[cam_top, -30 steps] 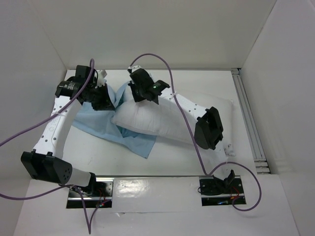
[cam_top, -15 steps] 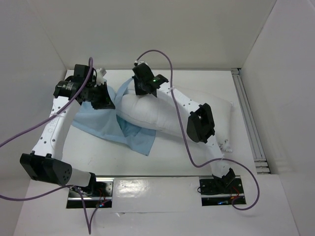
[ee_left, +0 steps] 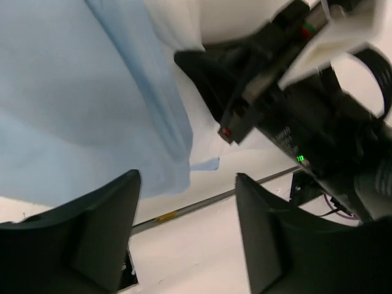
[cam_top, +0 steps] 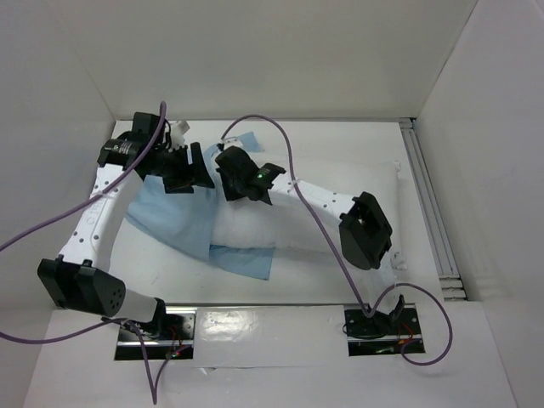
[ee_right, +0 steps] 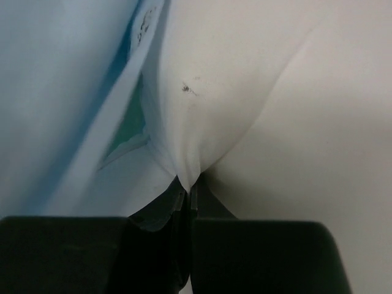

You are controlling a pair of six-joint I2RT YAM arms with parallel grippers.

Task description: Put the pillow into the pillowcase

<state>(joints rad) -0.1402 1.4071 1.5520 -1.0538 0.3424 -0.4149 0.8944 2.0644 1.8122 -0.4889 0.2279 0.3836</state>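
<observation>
**Desk:** Seen from above, over the table (cam_top: 306,285): what is the right gripper (ee_right: 187,187) doing?

**Me:** It is clamped shut on a pinch of the pillow (ee_right: 257,86), at the pillow's left end. My wrist view shows white cloth gathered to a point between the closed fingers. I grip there because that corner has to lead the way into the pillowcase (cam_top: 161,212).

**Desk:** And the left gripper (ee_left: 187,184)?

**Me:** Its fingers are spread wide, with nothing pinched between them. The blue fabric hangs just beside one finger (ee_left: 92,233). I cannot tell whether it rests on that finger's outer side. I judge the gripper sits close beside the right one to hold the case's mouth up, so the corner has an opening to enter.

**Desk:** Where does the pillow lie?

**Me:** Across the middle of the table. Its left end is on the light blue case and touching it, and the rest stretches right beneath my right arm. A strip of blue shows under its near edge. Most of the pillow is outside the case. I cannot tell whether the gripped corner is already under a blue layer.

**Desk:** What does the next move call for?

**Me:** In my judgement, the held corner goes leftward under the raised layer. The risk is dragging the whole case along.
</observation>
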